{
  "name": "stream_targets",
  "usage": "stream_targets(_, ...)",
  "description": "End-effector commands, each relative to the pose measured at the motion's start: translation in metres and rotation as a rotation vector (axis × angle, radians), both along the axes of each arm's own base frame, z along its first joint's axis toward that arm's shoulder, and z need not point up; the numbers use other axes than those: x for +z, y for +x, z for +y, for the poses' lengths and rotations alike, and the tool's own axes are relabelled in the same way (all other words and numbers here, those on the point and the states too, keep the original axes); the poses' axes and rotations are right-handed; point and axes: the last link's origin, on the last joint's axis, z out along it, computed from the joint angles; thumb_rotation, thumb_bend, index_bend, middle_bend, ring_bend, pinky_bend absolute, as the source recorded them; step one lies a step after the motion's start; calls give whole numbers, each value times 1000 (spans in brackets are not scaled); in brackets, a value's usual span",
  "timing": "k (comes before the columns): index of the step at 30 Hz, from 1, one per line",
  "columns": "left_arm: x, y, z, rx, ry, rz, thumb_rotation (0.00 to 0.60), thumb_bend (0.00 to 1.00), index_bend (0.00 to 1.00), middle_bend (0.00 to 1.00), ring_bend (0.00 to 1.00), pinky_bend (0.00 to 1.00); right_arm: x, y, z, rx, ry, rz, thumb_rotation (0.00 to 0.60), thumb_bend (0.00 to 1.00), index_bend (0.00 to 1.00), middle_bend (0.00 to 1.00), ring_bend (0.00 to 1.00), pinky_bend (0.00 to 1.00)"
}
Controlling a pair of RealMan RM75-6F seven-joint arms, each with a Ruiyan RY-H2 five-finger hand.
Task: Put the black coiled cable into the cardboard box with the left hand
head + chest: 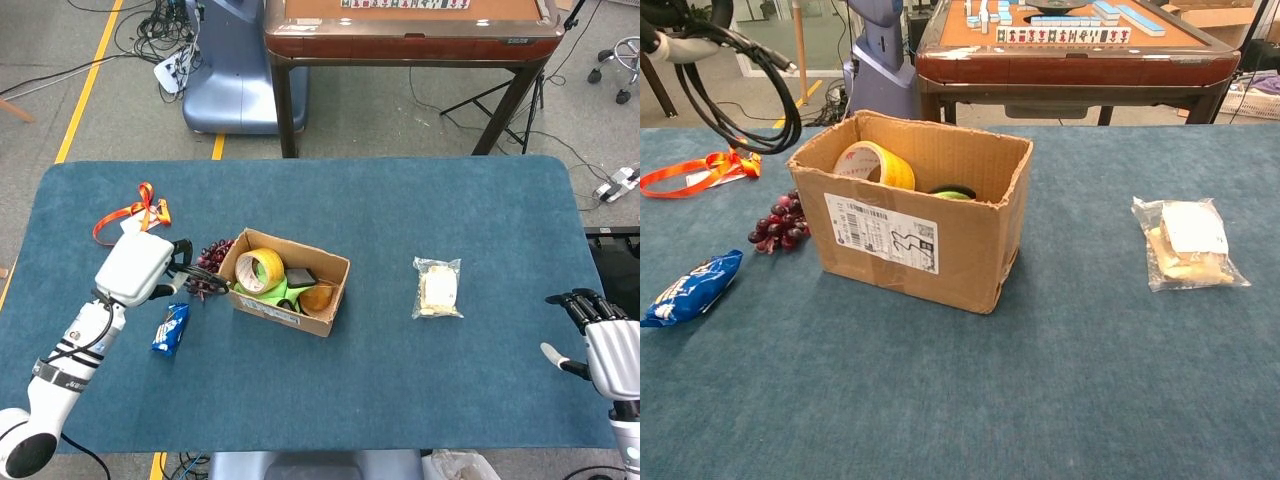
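Note:
My left hand (137, 268) holds the black coiled cable (738, 92) in the air just left of the cardboard box (285, 284). In the chest view the loops hang from the top left corner, above the grapes and left of the box wall (910, 240), and only a sliver of the hand (675, 40) shows. In the head view the cable (199, 274) reaches toward the box's left rim. The open-topped box holds a yellow tape roll (259, 269) and other items. My right hand (604, 345) hovers at the table's right edge, fingers apart, holding nothing.
Dark grapes (206, 266) lie against the box's left side, a blue snack packet (170, 328) in front of them, an orange ribbon (133, 214) at the far left. A clear food bag (438, 287) lies right of the box. A mahjong table (410, 30) stands behind.

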Motion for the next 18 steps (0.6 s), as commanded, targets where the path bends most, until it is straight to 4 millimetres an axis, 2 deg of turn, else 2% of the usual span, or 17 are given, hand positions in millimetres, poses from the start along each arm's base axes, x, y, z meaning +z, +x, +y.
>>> stream_targets(1,-2,13,2,-19,-5,-11,600,377,623,1000,967,1000,0,0,0,0,1,-1,600,3,334,360,234,437)
stream_targets(9,-9,40,2,-64,-29,-16,600,377,623,1000,967,1000,-1,0,0,1,5,-2,600,3,334,360,235,437)
stream_targets(18,-37,63,12,-111,-62,22,600,377,625,1000,967,1000,0,0,0,1,6,-5,600,2,334,360,234,437)
